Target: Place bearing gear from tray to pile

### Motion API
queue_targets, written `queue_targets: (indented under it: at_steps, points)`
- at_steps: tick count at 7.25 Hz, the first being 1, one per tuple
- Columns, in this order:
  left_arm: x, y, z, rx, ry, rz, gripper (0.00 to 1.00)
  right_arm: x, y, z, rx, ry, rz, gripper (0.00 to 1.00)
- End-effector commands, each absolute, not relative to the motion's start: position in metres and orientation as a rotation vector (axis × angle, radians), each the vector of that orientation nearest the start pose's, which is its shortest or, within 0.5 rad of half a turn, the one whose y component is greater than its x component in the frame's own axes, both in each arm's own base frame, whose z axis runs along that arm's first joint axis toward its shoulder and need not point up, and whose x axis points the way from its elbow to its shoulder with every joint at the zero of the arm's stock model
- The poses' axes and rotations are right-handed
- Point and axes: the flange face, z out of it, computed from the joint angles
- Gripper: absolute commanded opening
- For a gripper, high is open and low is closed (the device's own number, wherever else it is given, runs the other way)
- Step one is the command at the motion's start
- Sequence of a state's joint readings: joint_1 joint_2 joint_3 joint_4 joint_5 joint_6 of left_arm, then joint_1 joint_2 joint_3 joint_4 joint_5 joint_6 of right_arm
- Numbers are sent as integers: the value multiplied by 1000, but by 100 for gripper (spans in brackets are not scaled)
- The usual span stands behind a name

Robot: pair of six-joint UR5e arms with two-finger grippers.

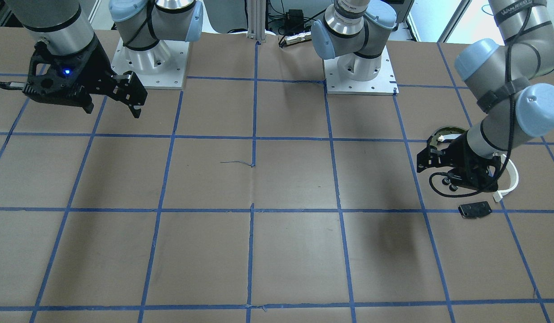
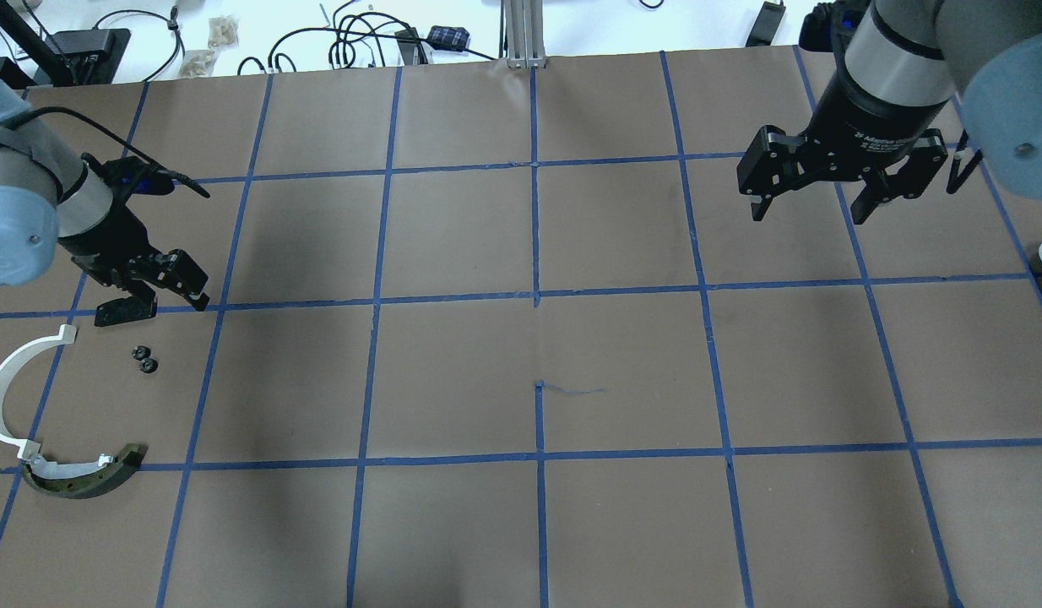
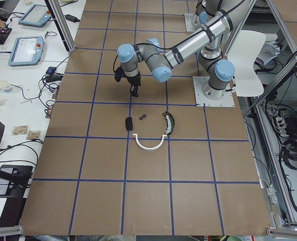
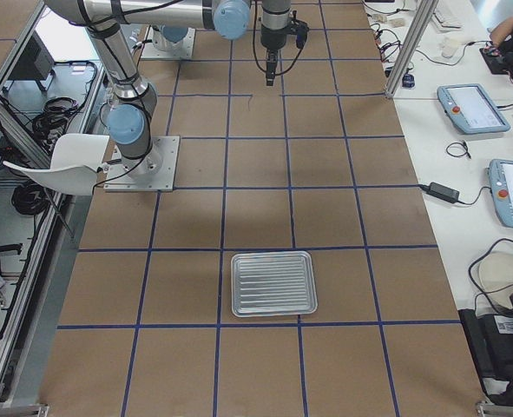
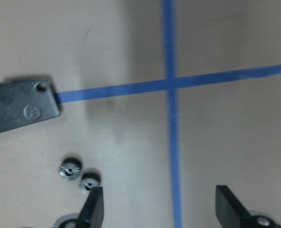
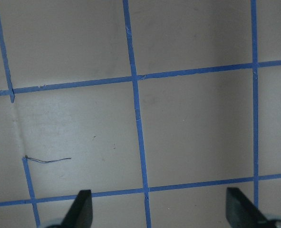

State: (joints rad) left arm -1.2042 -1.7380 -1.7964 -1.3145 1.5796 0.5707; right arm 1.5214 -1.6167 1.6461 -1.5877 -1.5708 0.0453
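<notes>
Left gripper [image 2: 158,302], right gripper [image 2: 808,211]: pointing down, jaws apart.

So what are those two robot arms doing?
The left gripper moves with its jaws open well above the table, near two little gears. The gears lie on the table near a black plate and a white arc. The right gripper hangs over the table, jaws open and holding nothing. The metal tray looks empty.

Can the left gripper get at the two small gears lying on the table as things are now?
Probably yes: the left gripper is open well above the table, a little to the side of the two small gears, and nothing covers them.
</notes>
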Motion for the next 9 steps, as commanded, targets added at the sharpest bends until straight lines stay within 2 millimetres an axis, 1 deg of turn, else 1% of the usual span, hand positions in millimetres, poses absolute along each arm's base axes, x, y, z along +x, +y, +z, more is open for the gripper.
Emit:
queue_targets:
  at_steps: [1,2,3,4,5,6,7,8,9]
  points:
    - [-45,-535,448,224,3157,142,88,110,-477,475,149,3139,19,100]
    - [-88,-537,486,248,3143,90,96,109,-477,474,152,3139,24,100]
    - [-115,-525,498,261,3147,77,96,109,-477,475,149,3138,19,100]
    - [-127,-515,511,211,3150,44,98,110,-477,474,147,3138,22,100]
    - [-129,-503,521,194,3151,35,100,109,-477,475,149,3139,22,100]
    - [-118,-485,529,157,3151,128,100,110,-476,475,147,3140,19,100]
    - [-108,-484,530,118,3160,123,100,109,-477,475,149,3139,22,100]
    - [-106,-488,532,92,3148,79,100,111,-476,475,142,3138,19,100]
    - [-109,-488,532,46,3145,77,100,109,-477,475,149,3138,19,100]
